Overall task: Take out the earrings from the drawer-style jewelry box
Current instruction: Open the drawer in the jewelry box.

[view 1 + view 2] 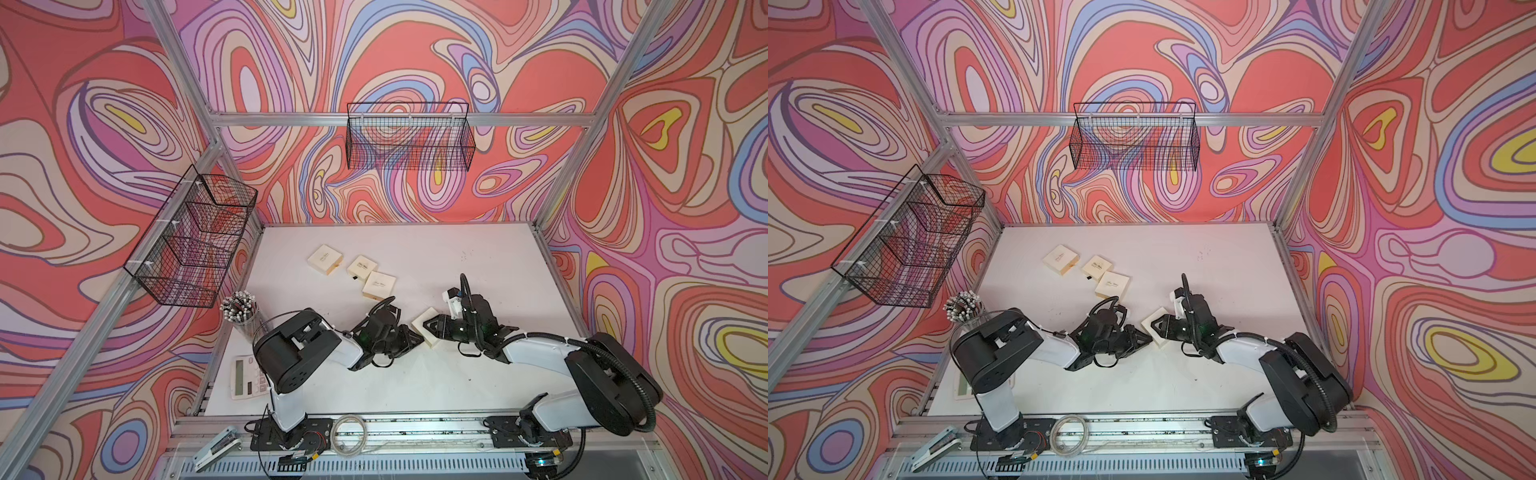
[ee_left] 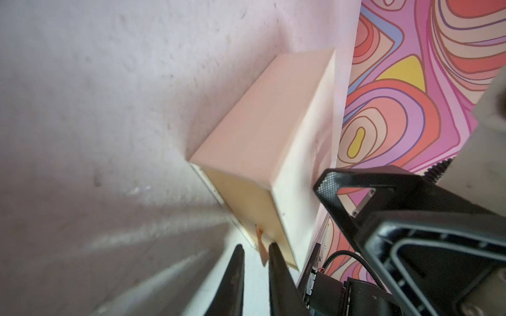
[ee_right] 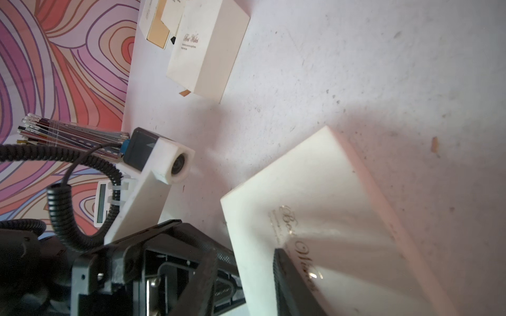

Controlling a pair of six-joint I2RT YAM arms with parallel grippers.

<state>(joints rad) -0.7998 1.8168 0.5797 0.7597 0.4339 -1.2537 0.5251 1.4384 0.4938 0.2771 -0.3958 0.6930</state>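
Note:
A cream drawer-style jewelry box [image 1: 424,332] lies on the white table between my two grippers in both top views. My right gripper [image 1: 435,325] holds it from the right. One finger [image 3: 290,279] lies flat on the printed lid and the other is beside the box's edge. In the left wrist view the box's drawer end [image 2: 246,208] shows a small orange pull tab [image 2: 260,243]. My left gripper [image 2: 256,250] stands narrowly open with that tab between its fingers, close against one finger. The drawer looks closed, and the earrings are hidden.
Three more cream boxes [image 1: 325,258] [image 1: 361,267] [image 1: 378,284] lie further back on the table. A cup of pencils [image 1: 241,309] and a calculator [image 1: 245,376] stand at the left edge. A stapler [image 1: 216,451] lies on the front rail. Wire baskets [image 1: 409,137] hang on the walls.

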